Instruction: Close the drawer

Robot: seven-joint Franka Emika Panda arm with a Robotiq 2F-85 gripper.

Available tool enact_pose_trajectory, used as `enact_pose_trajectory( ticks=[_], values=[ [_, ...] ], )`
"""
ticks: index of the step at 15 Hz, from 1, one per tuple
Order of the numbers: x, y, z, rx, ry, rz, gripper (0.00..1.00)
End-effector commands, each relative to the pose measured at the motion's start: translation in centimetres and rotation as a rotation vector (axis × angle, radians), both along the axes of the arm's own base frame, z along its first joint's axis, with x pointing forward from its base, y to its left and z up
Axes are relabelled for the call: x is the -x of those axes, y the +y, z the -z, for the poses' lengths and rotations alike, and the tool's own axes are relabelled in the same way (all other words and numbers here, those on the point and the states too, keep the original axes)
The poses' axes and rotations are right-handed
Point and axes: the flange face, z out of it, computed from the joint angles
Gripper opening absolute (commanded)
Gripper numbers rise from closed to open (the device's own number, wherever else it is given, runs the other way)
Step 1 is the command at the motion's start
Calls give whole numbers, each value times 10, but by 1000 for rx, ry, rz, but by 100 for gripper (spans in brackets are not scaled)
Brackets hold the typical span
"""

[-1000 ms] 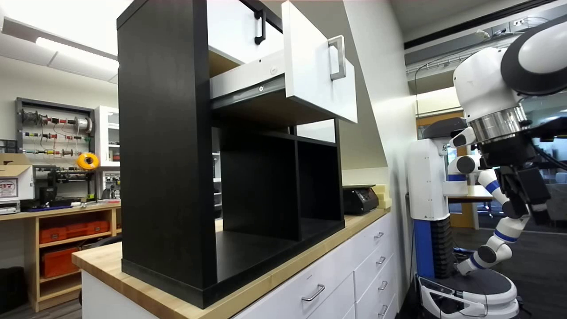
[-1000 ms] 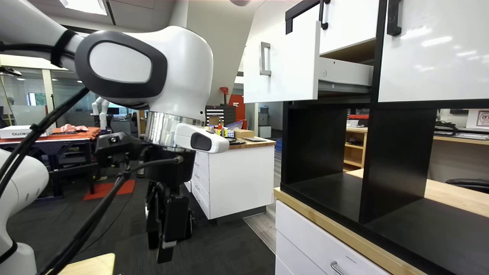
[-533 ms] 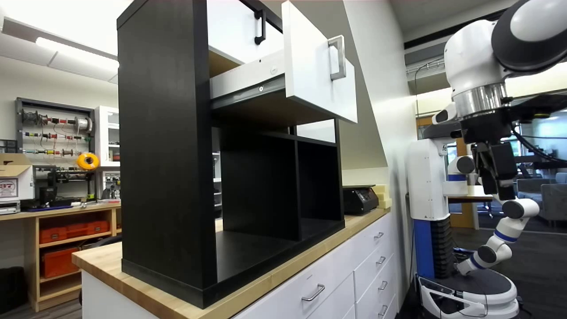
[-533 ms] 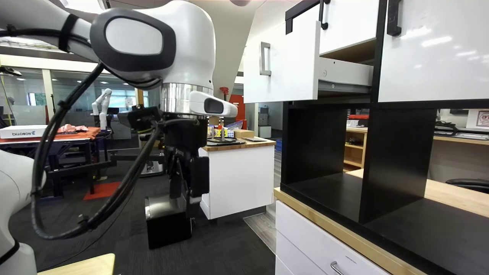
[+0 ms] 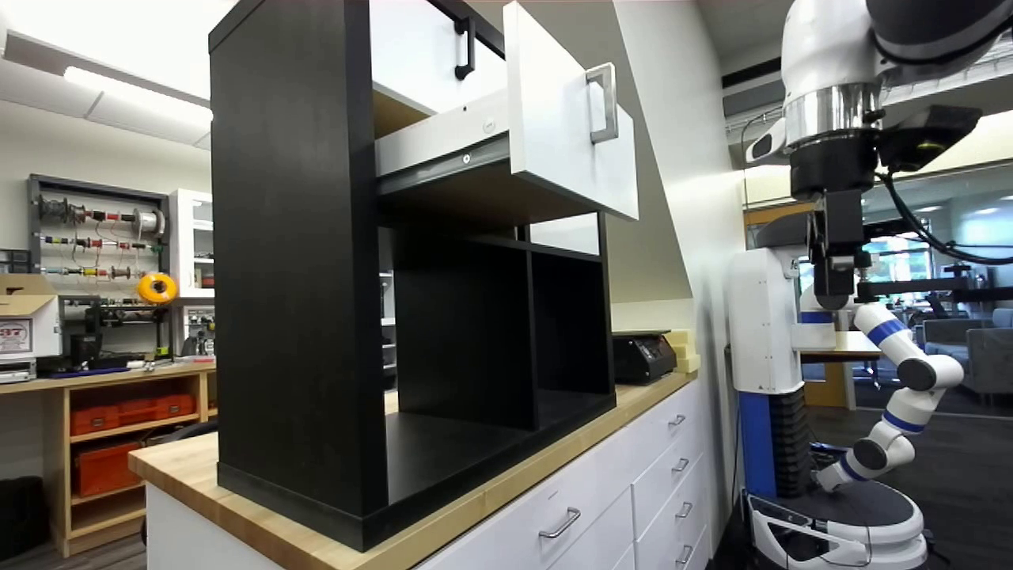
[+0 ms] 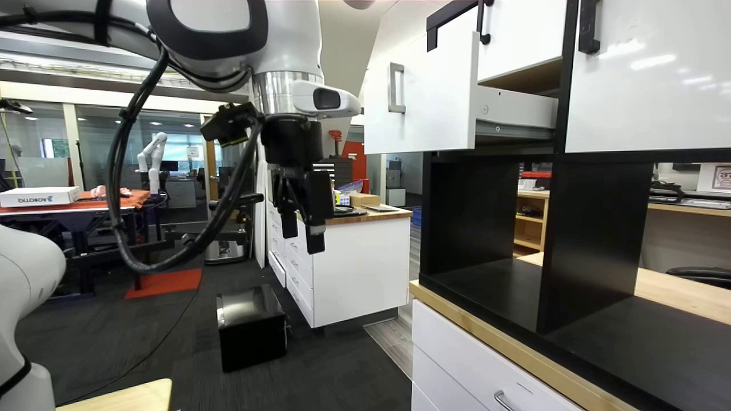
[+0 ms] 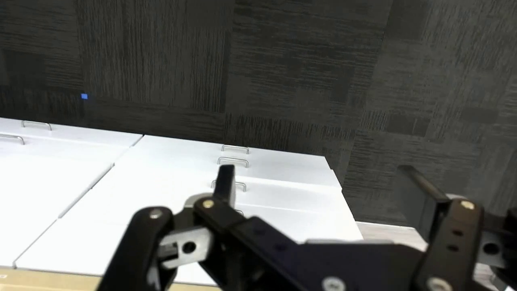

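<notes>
Pincer (image 6: 302, 234) spread, hanging lower than drawer (image 6: 425, 97) (jutting out, one o'clock in exterior view); unless raised, push would likely pass underneath.

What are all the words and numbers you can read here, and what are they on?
"ROBOTIQ": on the white box.
"37": on the label of the open box; its smaller print is too blurred.
"fe", it looks like: on the tall white robot; I can't make out more letters.
The drawer: no words that I can see.
The black machine: any markings are too small to read.
</notes>
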Motion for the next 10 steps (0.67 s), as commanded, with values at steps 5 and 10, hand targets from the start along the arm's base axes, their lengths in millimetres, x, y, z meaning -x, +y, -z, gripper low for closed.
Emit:
enact_pose_trajectory(
  ticks=[5, 10],
  values=[
    [-15, 42, -65, -28, -124, 54, 100],
    [-24, 84, -103, -15, -257, 63, 100]
  ],
)
